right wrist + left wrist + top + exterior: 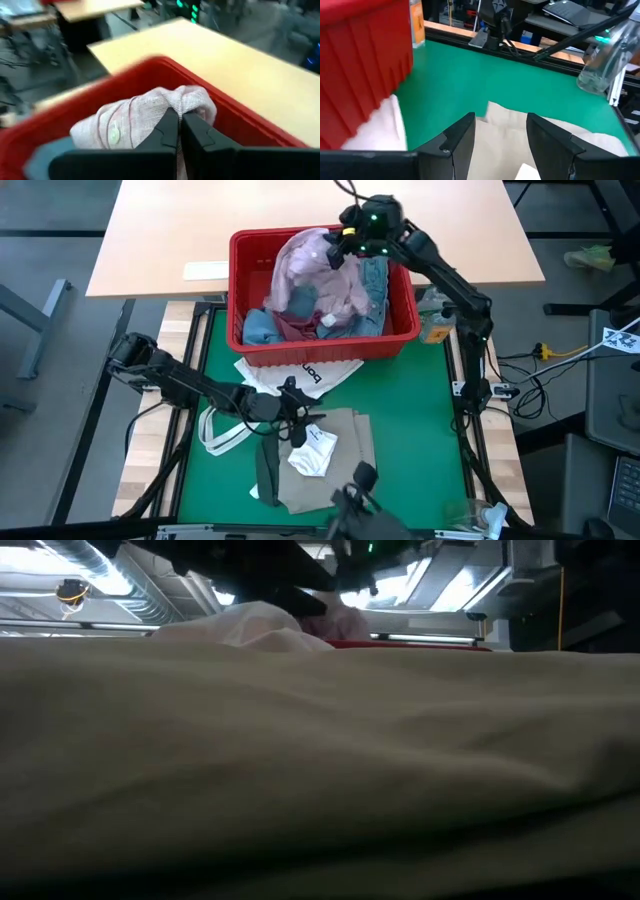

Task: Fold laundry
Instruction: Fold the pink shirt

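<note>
Pink top (145, 122) woven cloth; basket (320, 345) ribbed glossy plastic.

Right pincer (180, 122) is closed, arm stretched toward the counter's far edge; left pincer (500, 135) hangs parted near the counter's middle.

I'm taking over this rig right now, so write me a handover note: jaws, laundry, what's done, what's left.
Right gripper: jaws shut on the mottled pink top, over the red basket.
Left gripper: jaws open, empty, over the beige trousers on the green mat.
White socks lie on the trousers.
Jeans in the basket.
Done: trousers out.
Left: the basket's garments, their folding.
</note>
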